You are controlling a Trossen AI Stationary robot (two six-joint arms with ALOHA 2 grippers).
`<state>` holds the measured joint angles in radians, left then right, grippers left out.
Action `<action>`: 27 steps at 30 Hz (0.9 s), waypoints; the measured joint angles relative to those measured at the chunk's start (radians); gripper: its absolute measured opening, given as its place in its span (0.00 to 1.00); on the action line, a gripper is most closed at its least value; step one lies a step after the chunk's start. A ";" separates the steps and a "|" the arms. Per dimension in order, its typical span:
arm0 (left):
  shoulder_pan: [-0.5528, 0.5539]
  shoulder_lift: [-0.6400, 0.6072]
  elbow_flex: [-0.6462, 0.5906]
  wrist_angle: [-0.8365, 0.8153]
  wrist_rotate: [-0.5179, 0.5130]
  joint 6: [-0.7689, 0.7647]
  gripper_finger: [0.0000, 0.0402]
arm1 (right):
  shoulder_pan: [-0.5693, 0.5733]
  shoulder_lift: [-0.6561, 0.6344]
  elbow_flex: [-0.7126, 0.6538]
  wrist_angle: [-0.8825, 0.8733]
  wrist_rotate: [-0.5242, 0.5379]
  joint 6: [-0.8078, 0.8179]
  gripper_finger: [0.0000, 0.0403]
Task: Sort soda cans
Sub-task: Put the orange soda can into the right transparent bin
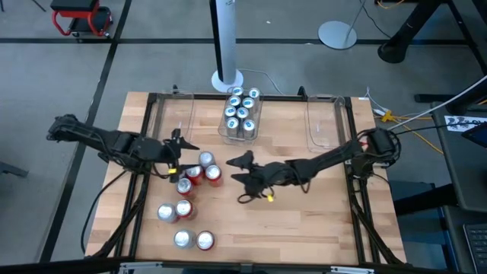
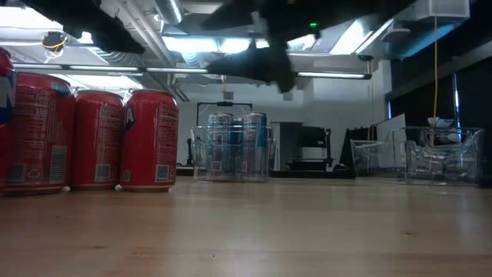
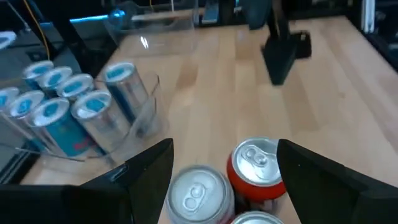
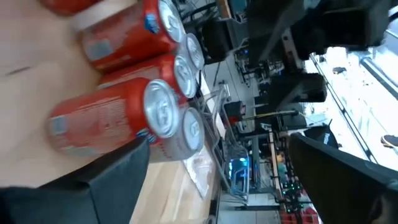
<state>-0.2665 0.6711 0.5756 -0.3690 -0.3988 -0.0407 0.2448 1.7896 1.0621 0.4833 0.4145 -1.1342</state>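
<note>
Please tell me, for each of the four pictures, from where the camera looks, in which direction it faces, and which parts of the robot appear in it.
High view: above the table, facing straight down; both arms, left gripper over the red cans, right gripper beside them.
Low view: table height, facing the room; an arm overhead, red cans at left.
Left wrist view: on the left arm, over the red cans; its own open fingers.
Right wrist view: on the right arm, facing the red cans; its own open fingers.
All but the right wrist view share the clear bin of blue cans.
</note>
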 joint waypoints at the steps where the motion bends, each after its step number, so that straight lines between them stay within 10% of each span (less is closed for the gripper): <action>1: 0.000 -0.010 0.000 0.013 -0.001 0.008 0.68 | -0.007 0.018 0.026 -0.005 0.000 0.000 0.95; 27: 0.000 -0.090 -0.060 -0.045 -0.026 -0.022 0.68 | -0.057 0.261 0.216 -0.040 -0.080 0.399 0.94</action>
<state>-0.2668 0.5808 0.5152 -0.4136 -0.4248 -0.0627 0.1875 2.0502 1.2785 0.4434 0.3347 -0.7353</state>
